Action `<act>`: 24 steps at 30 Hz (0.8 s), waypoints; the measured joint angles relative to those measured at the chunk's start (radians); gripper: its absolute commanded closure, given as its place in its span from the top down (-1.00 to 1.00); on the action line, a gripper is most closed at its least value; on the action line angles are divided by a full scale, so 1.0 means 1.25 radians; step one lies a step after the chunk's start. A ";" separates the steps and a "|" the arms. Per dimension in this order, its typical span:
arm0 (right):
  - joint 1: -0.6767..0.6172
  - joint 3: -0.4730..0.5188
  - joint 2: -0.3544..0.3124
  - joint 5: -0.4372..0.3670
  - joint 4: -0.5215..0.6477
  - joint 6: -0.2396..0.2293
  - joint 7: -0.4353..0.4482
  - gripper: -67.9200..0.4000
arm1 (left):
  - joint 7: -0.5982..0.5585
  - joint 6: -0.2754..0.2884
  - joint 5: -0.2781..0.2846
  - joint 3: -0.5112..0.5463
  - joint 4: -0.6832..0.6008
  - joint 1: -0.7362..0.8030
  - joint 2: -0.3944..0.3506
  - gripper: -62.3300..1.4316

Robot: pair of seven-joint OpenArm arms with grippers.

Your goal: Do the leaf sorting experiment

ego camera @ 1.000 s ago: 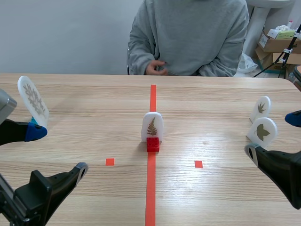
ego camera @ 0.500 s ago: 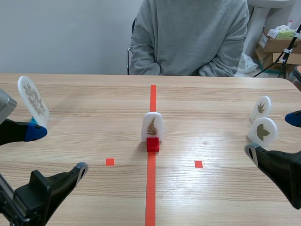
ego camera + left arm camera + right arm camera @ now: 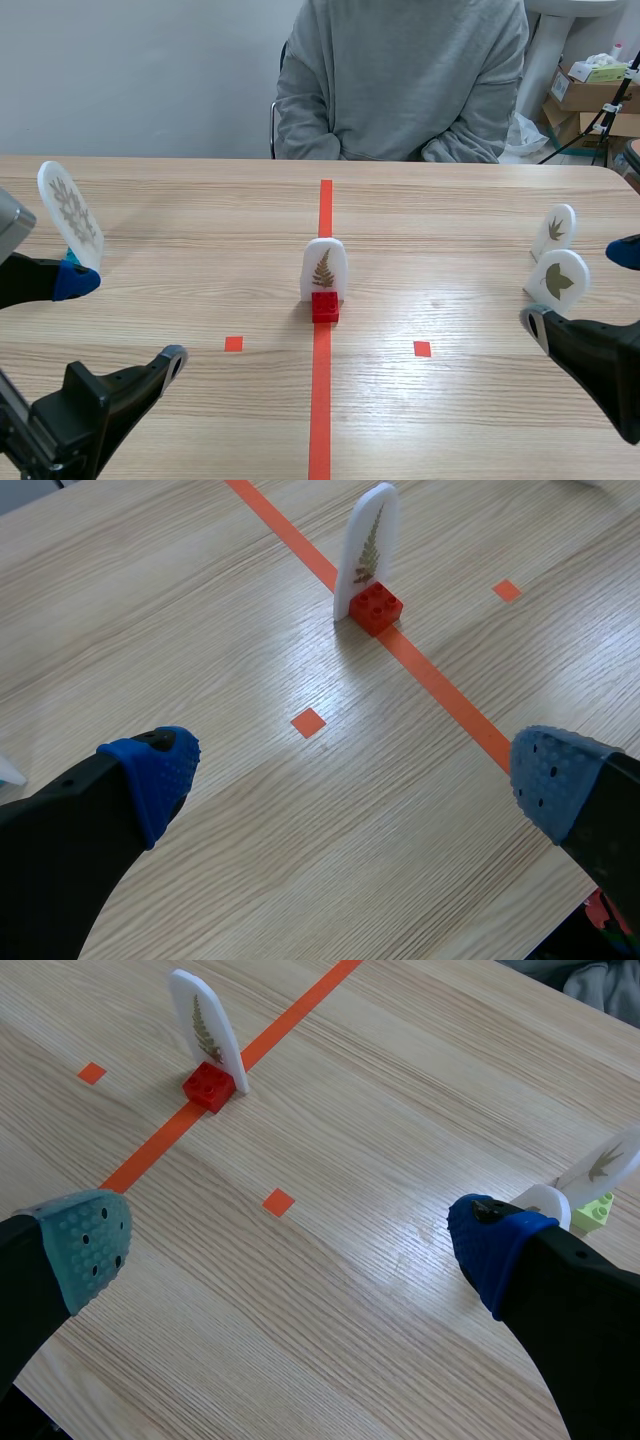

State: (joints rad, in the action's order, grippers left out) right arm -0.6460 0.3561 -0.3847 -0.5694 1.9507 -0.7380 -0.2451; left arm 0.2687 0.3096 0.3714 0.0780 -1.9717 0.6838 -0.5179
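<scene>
A white card with a pressed fern point(image 3: 324, 270) stands in a red brick point(image 3: 325, 306) on the centre tape line. Another fern-like leaf card point(image 3: 70, 213) stands at the far left. Two broad-leaf cards point(image 3: 554, 231) point(image 3: 558, 281) stand at the far right. My left gripper point(image 3: 120, 322) is open near the front left, with the fern card point(image 3: 366, 548) and its red brick point(image 3: 377, 608) well ahead of it. My right gripper point(image 3: 580, 290) is open at the front right, close to the right-hand cards point(image 3: 605, 1170). From there the fern card point(image 3: 207, 1026) is far ahead.
A person in a grey sweatshirt point(image 3: 400, 80) sits across the table. Cardboard boxes point(image 3: 590, 95) stand behind at the back right. A light green brick point(image 3: 592, 1212) holds one right-hand card. Bare wood lies between the centre card and both grippers.
The person's hands, seen at the far table edge a second ago, have dropped out of sight. Neither arm nor any card has moved.
</scene>
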 measured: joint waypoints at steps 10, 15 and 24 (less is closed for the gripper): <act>0.000 0.000 0.000 0.000 0.000 0.000 0.000 1.00 | 0.000 0.000 0.000 0.000 0.000 0.000 0.000 1.00; 0.000 0.000 0.000 0.000 0.000 0.000 0.000 1.00 | 0.001 0.000 0.000 0.000 0.000 0.000 0.000 1.00; 0.000 0.000 0.000 0.001 0.000 0.000 0.000 1.00 | 0.009 0.059 -0.076 -0.003 0.040 -0.060 0.000 1.00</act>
State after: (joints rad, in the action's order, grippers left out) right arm -0.6460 0.3561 -0.3847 -0.5682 1.9507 -0.7380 -0.2451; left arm 0.2802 0.3832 0.2768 0.0738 -1.9221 0.6090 -0.5175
